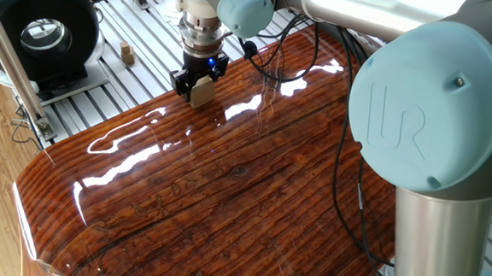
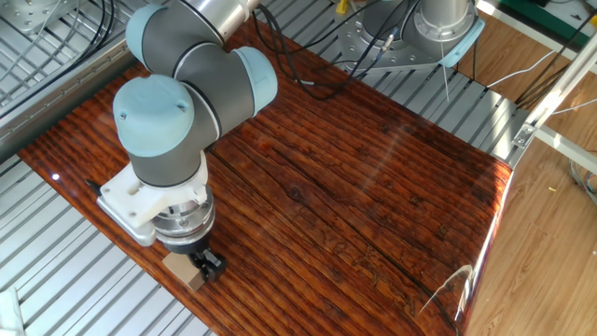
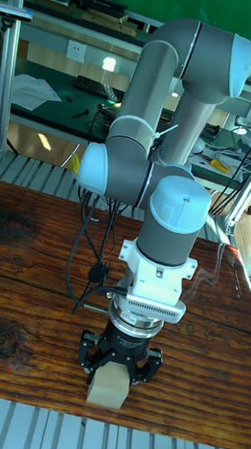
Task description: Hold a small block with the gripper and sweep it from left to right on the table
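The small block (image 3: 107, 388) sits between the two black fingers of the claw (image 3: 119, 369), which is closed on it and holds it by its sides. The block hangs just under the claw and its bottom looks like it touches the table (image 3: 24, 314), or is very close; I cannot tell which. Claw and block are right at one edge of the table, just beside the silver slats (image 2: 112, 299). In the other fixed view the block (image 2: 184, 273) peeks out below the claw (image 2: 200, 263) at that same edge. In one fixed view the block (image 1: 201, 92) is under the claw (image 1: 198, 77) too.

So the grabbing part looks done. The sweeping part looks like it is not done yet, because almost the whole shiny table stretches away from the claw. A tiny brown piece (image 1: 127, 54) lies on the slats, well apart from the claw.
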